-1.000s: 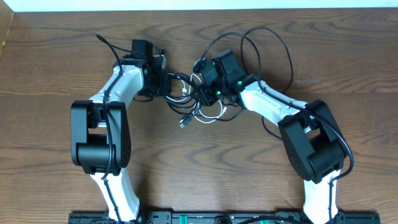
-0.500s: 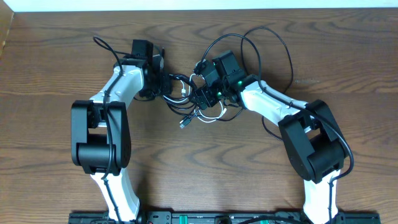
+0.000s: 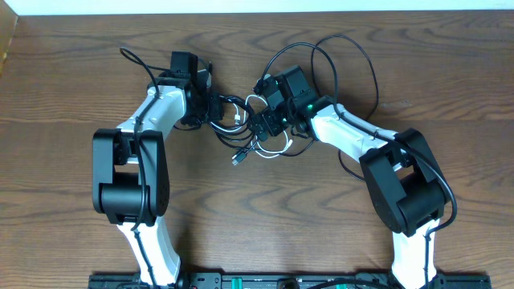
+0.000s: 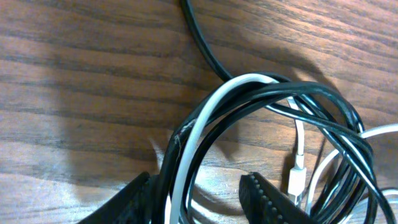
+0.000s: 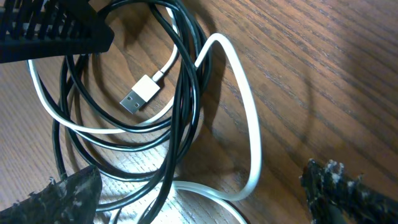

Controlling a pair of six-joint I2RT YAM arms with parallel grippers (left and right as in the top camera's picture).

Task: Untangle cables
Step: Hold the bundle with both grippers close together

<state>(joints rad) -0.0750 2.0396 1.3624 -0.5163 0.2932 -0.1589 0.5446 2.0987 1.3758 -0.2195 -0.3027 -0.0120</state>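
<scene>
The cables (image 3: 245, 132) lie knotted on the wooden table between my two arms. A black cable (image 3: 353, 56) loops out to the back right, and a black end (image 3: 128, 56) trails back left. My left gripper (image 3: 215, 108) is at the knot's left side. Its jaws (image 4: 198, 180) are partly open: a bundle of black cable (image 4: 298, 99) and white cable (image 4: 217, 99) rests against the left finger, with a gap to the right finger. My right gripper (image 3: 263, 122) (image 5: 200, 174) is wide open over a white loop (image 5: 252, 130) and black strands (image 5: 183, 81).
A white USB plug (image 5: 140, 93) lies inside the coil beside my left gripper's right finger. The left gripper's finger (image 5: 56, 28) shows at the top left of the right wrist view. The table's far edge (image 3: 257, 11) runs behind both arms.
My right gripper has opened wide. My left gripper's jaws have spread a little. The black cable end at the back left has shifted slightly left.
</scene>
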